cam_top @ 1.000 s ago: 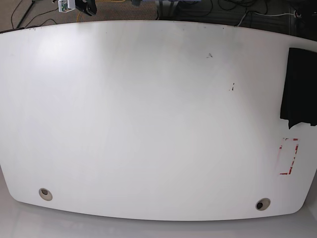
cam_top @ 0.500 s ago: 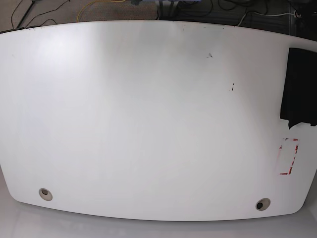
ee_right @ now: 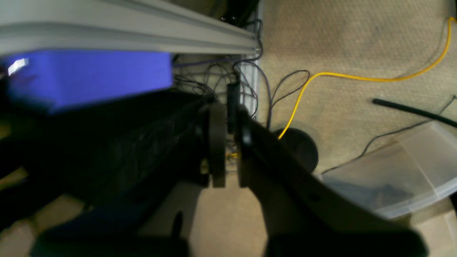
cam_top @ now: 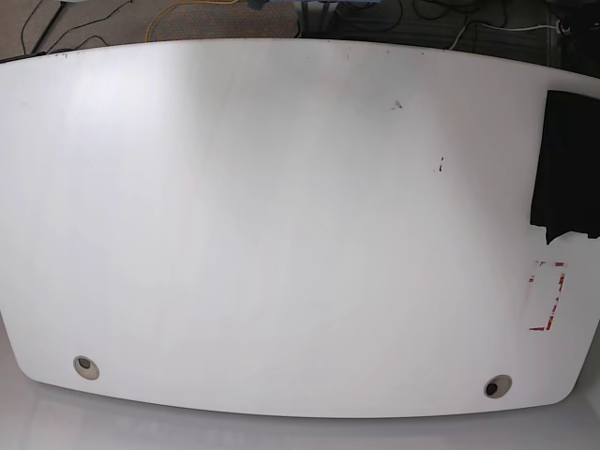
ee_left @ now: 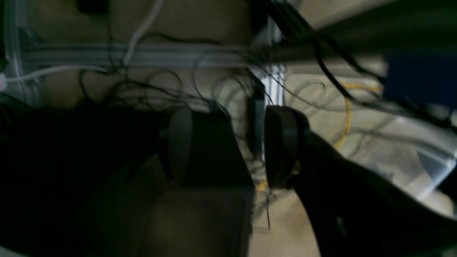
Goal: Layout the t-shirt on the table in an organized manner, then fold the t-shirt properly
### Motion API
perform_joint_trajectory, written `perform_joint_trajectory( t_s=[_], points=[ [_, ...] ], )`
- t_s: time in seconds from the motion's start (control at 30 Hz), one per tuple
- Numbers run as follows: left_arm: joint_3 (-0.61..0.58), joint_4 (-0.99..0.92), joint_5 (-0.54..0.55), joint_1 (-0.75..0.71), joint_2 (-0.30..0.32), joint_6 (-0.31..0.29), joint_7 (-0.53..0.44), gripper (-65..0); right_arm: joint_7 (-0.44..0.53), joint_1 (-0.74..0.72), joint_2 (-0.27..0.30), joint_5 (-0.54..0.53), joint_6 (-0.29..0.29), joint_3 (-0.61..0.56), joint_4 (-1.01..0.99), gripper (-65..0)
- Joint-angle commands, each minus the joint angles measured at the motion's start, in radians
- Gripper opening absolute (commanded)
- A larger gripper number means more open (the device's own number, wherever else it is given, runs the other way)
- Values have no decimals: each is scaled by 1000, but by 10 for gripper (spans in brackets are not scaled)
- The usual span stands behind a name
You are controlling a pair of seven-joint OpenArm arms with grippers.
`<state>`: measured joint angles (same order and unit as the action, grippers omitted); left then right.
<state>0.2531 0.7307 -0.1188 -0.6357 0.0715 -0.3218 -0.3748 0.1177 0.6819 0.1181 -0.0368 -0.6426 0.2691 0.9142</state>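
Left wrist view: the left gripper [ee_left: 228, 146] has its jaws apart, gripping nothing, over cables [ee_left: 150, 89].

Right wrist view: the right gripper [ee_right: 228, 142] is closed and empty, near a yellow cable [ee_right: 357, 76].

Base view: the t-shirt [cam_top: 566, 164] lies at the table's [cam_top: 281, 234] right edge, above the red-marked rectangle [cam_top: 547, 295].

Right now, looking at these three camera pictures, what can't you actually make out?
- t-shirt: base view, mostly cut off by the right edge, so its shape stays unknown.
- Both arms: out of the base view over the table.
- left gripper: left wrist view, dark and blurred; black mass beside it unidentifiable.
- right gripper: right wrist view, blurred; shut, nothing visibly held.
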Motion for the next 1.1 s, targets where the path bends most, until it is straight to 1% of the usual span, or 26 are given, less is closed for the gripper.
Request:
perform_joint_trajectory(
  t_s=[0.0,0.07,0.23,0.4,0.47,0.63,0.7,0.93,1.07],
  points=[
    [2,-66,1,29,9,0,-6,-350,21,-24,2,19,8,-3,-63,-607],
    [2,-132,1,78,12,0,-6,-350,24,-63,1,33,20,-4,-114,-607],
    [-4,-296,1,193,49,0,24,-350,24,-146,-2,64,45,-4,-209,-607],
    [-48,-425,1,290,60,2,58,-350,24,-210,-2,99,82,-4,-280,-607],
    [-74,-469,1,328,72,3,70,-350,24,-236,-4,117,108,-4,-310,-607],
    [-119,-547,1,391,73,42,112,-350,24,-290,-4,143,162,-4,-383,-606],
    [-143,-573,1,416,73,60,145,-350,24,-313,-4,153,178,-4,-421,-604],
    [-191,-613,1,495,72,122,237,-349,21,-356,-4,182,220,-4,-472,-602],
    [-191,-623,1,515,72,129,282,-349,0,-360,-5,182,254,-4,-472,-602]
  ],
)
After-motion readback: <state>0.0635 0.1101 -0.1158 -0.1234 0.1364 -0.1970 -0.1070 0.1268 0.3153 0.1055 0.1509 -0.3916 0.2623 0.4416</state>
